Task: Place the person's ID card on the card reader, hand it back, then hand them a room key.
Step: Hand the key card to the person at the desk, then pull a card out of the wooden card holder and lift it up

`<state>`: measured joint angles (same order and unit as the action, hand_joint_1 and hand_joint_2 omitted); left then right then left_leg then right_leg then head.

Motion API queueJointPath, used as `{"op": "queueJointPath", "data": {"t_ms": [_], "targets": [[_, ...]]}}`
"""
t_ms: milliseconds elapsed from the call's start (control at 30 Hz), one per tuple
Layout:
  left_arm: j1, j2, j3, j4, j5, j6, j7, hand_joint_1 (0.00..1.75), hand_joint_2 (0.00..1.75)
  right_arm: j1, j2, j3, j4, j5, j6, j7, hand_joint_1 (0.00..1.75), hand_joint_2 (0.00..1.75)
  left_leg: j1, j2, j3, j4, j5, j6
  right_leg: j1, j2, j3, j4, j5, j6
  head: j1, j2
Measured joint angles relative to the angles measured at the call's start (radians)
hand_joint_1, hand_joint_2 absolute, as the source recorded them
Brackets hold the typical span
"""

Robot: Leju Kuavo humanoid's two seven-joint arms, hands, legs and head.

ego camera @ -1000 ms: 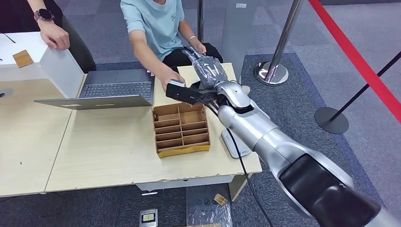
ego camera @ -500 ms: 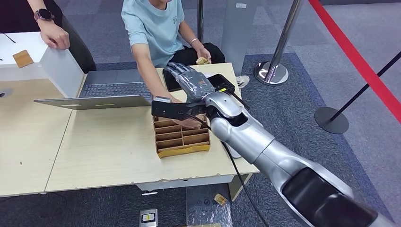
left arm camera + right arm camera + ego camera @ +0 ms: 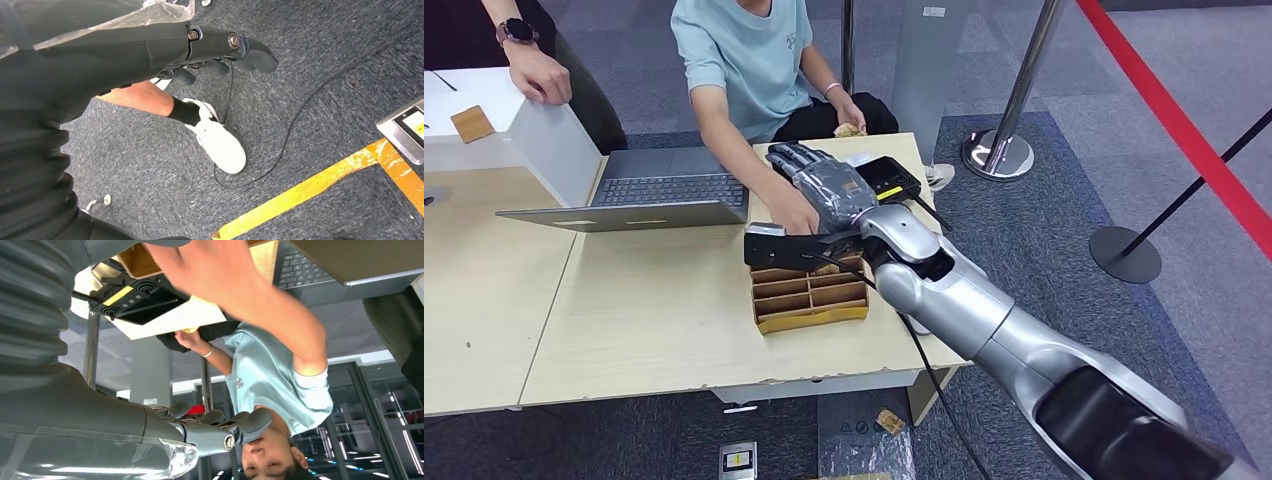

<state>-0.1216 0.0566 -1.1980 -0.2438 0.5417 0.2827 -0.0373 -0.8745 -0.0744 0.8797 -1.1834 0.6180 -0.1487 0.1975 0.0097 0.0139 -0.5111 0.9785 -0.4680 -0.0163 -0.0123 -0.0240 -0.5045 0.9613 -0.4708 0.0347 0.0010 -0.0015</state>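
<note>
Open laptop [image 3: 656, 192] beside cardboard divider box [image 3: 808, 290] on table [image 3: 654, 330].

Head view high, facing down – wrist views close, turned.

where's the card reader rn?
Head view: card reader sits at the table's right edge, mostly hidden under the right arm, just right of the cardboard organizer.
</note>
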Motion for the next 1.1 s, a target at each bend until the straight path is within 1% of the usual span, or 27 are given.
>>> {"op": "queueJointPath", "data": {"t_ms": [300,600,733,833,933,967,1000,1100], "targets": [[0.001,-0.004,0.001,0.001,0.0,0.0,0.001,0.0,1.75,0.016,-0.047,0.0,-0.07,0.004,0.019,0.041,0.0,1.75,0.0,0.0,-0.001,0.0,0.0,0.0,0.0,0.0,0.0,0.0,0.0,0.0,0.0,0.0],[0.001,-0.004,0.001,0.001,0.0,0.001,0.001,0.0,1.75,0.074,-0.082,-0.001,-0.065,0.01,0.022,0.056,0.0,1.75,0.0,0.0,-0.001,0.0,0.0,0.0,0.0,0.0,0.0,0.0,0.0,0.0,0.0,0.0],[0.0,-0.004,0.001,0.002,0.0,0.002,0.002,0.0,1.75,0.104,-0.093,-0.001,-0.037,0.002,0.018,0.056,0.24,1.75,0.0,0.0,-0.001,0.0,0.0,0.0,0.0,0.0,0.0,0.0,0.0,0.0,0.0,0.0],[0.0,-0.004,0.001,0.002,0.0,0.002,0.005,0.0,1.75,0.124,-0.098,-0.003,-0.014,-0.007,0.009,0.056,0.27,1.75,0.0,0.0,-0.001,0.0,0.0,0.0,0.0,0.0,0.0,0.0,0.0,0.0,0.0,0.0],[0.0,-0.004,0.001,0.003,0.0,0.001,0.007,0.0,1.75,0.138,-0.103,-0.005,0.004,-0.012,-0.003,0.056,0.52,1.75,0.0,0.0,-0.001,0.0,0.0,0.0,0.0,0.0,0.0,0.0,0.0,0.0,0.0,0.0],[0.0,-0.004,0.001,0.003,0.0,0.001,0.008,0.0,1.75,0.141,-0.105,-0.005,0.01,-0.013,-0.006,0.055,0.57,1.75,0.0,0.0,-0.001,0.0,0.0,0.0,0.0,0.0,0.0,0.0,0.0,0.0,0.0,0.0],[0.0,-0.004,0.001,0.003,0.0,0.001,0.01,0.0,1.75,0.143,-0.106,-0.006,0.015,-0.014,-0.007,0.055,0.57,1.75,0.0,0.0,-0.001,0.0,0.0,0.0,0.0,0.0,0.0,0.0,0.0,0.0,0.0,0.0],[0.0,-0.004,0.001,0.004,-0.001,0.0,0.016,0.0,1.75,0.147,-0.108,-0.008,0.03,-0.018,-0.008,0.054,0.47,1.75,0.0,0.0,-0.001,0.0,0.0,0.0,0.0,0.0,0.0,0.0,0.0,0.0,0.0,0.0]]}}
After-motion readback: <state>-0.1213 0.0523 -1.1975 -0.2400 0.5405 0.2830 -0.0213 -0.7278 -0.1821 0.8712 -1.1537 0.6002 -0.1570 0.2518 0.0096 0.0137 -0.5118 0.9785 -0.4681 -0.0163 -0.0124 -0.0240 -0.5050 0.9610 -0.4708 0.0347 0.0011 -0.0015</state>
